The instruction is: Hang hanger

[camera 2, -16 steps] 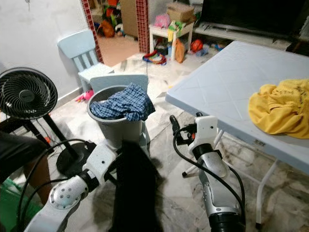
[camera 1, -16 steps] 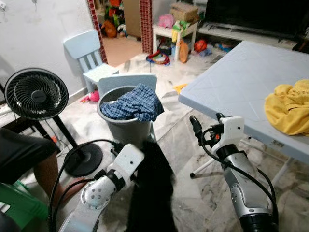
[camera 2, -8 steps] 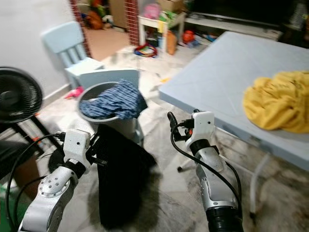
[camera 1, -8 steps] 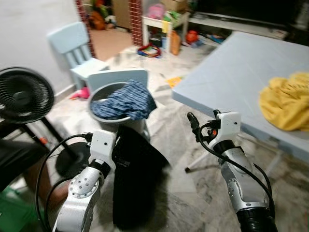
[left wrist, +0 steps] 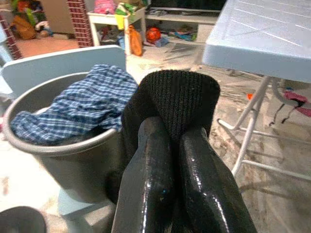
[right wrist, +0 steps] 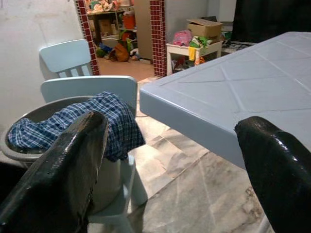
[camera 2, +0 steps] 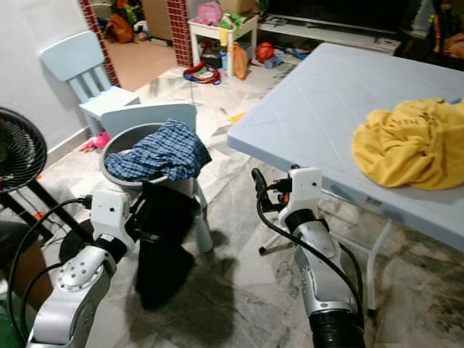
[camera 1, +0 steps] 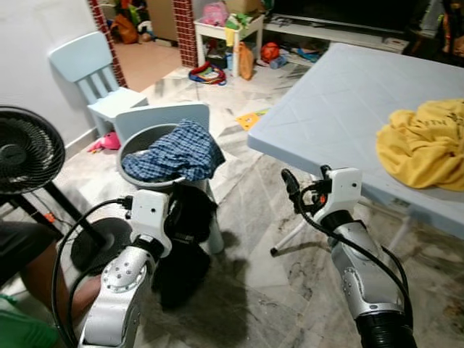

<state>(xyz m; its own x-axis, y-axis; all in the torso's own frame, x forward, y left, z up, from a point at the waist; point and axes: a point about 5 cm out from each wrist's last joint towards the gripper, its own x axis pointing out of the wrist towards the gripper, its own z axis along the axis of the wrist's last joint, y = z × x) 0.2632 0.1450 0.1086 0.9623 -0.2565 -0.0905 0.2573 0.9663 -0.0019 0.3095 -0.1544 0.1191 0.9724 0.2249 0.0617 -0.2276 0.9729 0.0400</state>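
well, my left gripper (left wrist: 170, 145) is clenched on a fold of the black garment (camera 1: 181, 246), limp and light, drooping just right of the grey basket (camera 2: 116, 177), so i'd judge the collar the place to hold, right gripper (camera 1: 308, 194) spread, empty.

A blue-and-white checked shirt (camera 1: 177, 151) is seen in a grey bucket (camera 1: 138, 139). A black knitted garment (left wrist: 177, 99) is seen beside it, and a yellow cloth (camera 1: 424, 148) on a pale blue table (camera 1: 341, 94).
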